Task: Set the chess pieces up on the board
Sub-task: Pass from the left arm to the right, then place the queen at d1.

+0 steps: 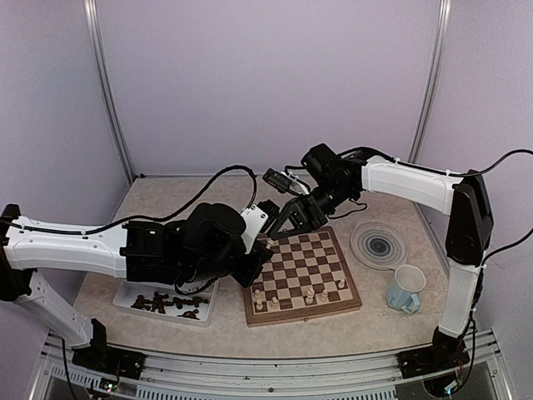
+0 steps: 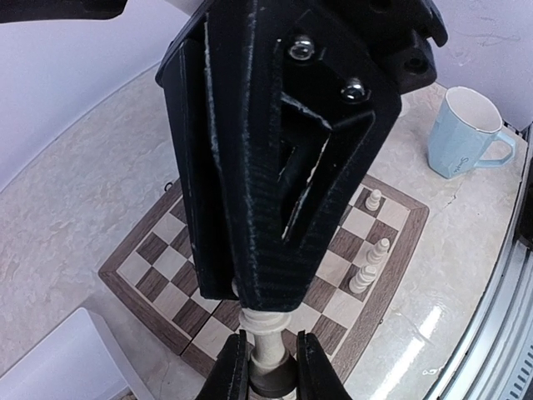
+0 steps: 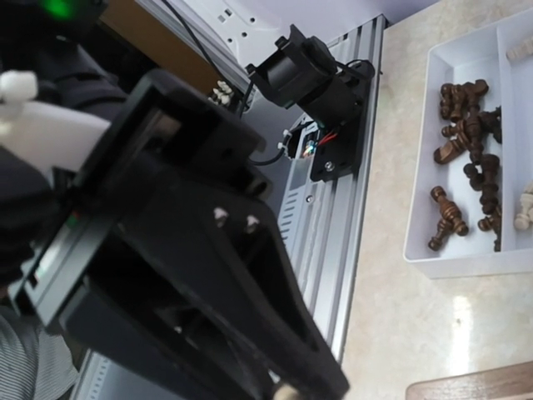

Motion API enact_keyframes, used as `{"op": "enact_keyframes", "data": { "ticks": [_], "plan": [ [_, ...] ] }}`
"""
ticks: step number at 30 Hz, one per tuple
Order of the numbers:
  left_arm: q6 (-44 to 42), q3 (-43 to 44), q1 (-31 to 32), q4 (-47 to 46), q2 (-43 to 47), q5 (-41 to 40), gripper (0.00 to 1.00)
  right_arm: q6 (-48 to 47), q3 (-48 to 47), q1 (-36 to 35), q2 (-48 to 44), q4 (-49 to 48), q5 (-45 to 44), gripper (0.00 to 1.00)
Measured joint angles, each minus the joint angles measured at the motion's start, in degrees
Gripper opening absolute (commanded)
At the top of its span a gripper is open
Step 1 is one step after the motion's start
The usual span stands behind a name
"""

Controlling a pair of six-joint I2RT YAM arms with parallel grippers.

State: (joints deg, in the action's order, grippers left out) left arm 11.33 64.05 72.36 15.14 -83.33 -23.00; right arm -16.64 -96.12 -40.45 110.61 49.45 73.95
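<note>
Beige marbled table (image 1: 166,200) inside lilac walls (image 1: 266,83); board (image 1: 301,275) at centre, a few pale pieces (image 1: 310,293) standing in its near rows; white tray (image 3: 420,233) of dark pieces (image 3: 466,125) to the left; plate (image 1: 379,243) and mug (image 1: 405,289) to the right. Stretched low from the left across the tray, left gripper (image 2: 271,354) clamped low on 1 cream piece (image 2: 265,323) by the board's left edge. Bent down from the right, right gripper (image 2: 265,296) drawn together on that same piece's head; 2 grippers tip to tip.
</note>
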Motion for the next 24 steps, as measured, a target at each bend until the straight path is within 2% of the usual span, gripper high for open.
{"op": "enact_keyframes", "data": {
  "ticks": [2,3,6,9,16,21,24],
  "plan": [
    [-0.1,0.0,0.0,0.1,0.0,-0.2,0.06,0.0,-0.2,0.0,0.0,0.1,-0.1,0.00],
    [-0.1,0.0,0.0,0.1,0.0,-0.3,0.10,-0.2,-0.2,-0.1,0.0,0.0,-0.2,0.00],
    [0.0,0.0,0.0,0.1,0.0,-0.7,0.32,-0.4,-0.4,-0.1,0.0,0.0,-0.7,0.00],
    [0.2,-0.1,0.0,-0.1,0.0,-1.9,0.44,-1.1,-0.4,-0.1,0.0,0.0,-2.7,0.00],
    [2.1,-2.2,0.0,-0.2,0.4,-4.0,0.48,-4.3,0.6,0.7,-1.4,-0.3,-12.2,0.00],
    [4.0,-7.6,-1.0,-0.7,4.5,-3.1,0.49,-8.0,9.0,1.3,-7.8,-2.8,-22.6,0.00],
    [5.8,-11.3,-3.9,-2.3,9.2,-1.1,0.49,-10.6,14.1,1.2,-11.1,-3.7,-28.7,0.00]
  ]
}}
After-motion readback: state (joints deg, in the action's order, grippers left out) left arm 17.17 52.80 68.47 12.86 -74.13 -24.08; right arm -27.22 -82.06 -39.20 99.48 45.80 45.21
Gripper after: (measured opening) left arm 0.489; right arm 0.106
